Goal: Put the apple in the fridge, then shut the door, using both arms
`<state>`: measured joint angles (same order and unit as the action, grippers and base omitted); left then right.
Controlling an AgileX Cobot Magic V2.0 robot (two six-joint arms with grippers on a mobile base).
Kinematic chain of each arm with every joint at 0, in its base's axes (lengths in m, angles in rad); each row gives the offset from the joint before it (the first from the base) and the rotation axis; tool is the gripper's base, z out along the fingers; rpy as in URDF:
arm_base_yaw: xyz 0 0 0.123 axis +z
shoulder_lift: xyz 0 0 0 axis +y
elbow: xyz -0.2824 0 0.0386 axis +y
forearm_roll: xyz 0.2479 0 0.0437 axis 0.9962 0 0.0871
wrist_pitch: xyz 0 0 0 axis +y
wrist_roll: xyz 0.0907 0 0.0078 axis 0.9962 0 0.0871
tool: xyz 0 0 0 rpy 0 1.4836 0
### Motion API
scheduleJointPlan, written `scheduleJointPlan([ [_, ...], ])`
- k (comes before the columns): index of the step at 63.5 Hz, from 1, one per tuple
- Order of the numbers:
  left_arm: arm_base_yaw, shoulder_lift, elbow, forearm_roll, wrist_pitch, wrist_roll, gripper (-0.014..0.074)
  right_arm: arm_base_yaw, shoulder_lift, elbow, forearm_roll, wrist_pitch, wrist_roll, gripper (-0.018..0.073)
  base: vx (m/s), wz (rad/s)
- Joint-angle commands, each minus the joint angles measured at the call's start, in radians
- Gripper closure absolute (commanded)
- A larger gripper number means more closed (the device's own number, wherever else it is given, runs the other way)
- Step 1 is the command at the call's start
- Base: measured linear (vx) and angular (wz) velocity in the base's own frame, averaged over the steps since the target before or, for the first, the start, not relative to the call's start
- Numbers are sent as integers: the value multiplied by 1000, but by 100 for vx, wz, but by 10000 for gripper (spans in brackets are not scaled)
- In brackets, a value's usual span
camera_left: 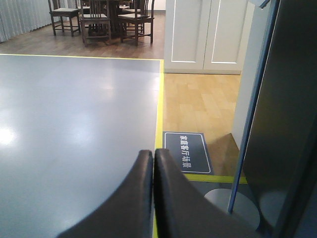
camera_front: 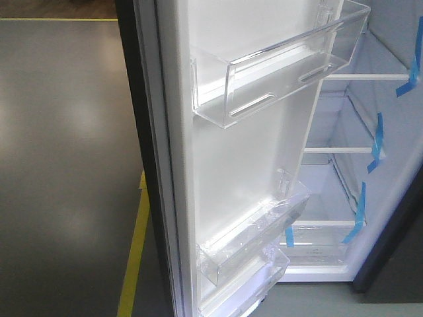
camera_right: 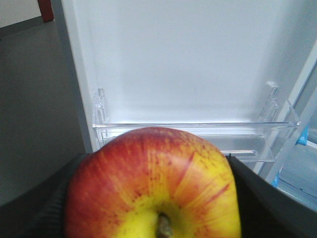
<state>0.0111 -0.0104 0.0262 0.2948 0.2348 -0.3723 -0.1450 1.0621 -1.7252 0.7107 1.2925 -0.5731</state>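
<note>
The right gripper (camera_right: 151, 201) pinched the apple (camera_right: 148, 168), stem toward the camera, in front of a clear bin (camera_right: 198, 132) on the open door's (camera_front: 231, 165) white inner face. The left gripper's (camera_left: 153, 159) fingers were pressed together, empty, above grey floor (camera_left: 74, 109). The fridge (camera_front: 344, 191) stood open.

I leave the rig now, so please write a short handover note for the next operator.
Right gripper: shut on the apple, facing the white inner side of the door and a clear bin.
Left gripper: shut, empty, over the grey floor.
Done: apple gripped, fridge open.
Left to do: put the apple on a shelf, then close the door.
</note>
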Motion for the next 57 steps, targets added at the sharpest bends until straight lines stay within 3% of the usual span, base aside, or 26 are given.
scheduleJointPlan([
  [1,-3,-6,21,-3,-69,-4,603,-3,-8,-22,38,-16,-2,563,3,0],
  [57,-3,-6,21,-3,-69,-4,603,-3,-8,-22,38,-16,-2,563,2,-1],
])
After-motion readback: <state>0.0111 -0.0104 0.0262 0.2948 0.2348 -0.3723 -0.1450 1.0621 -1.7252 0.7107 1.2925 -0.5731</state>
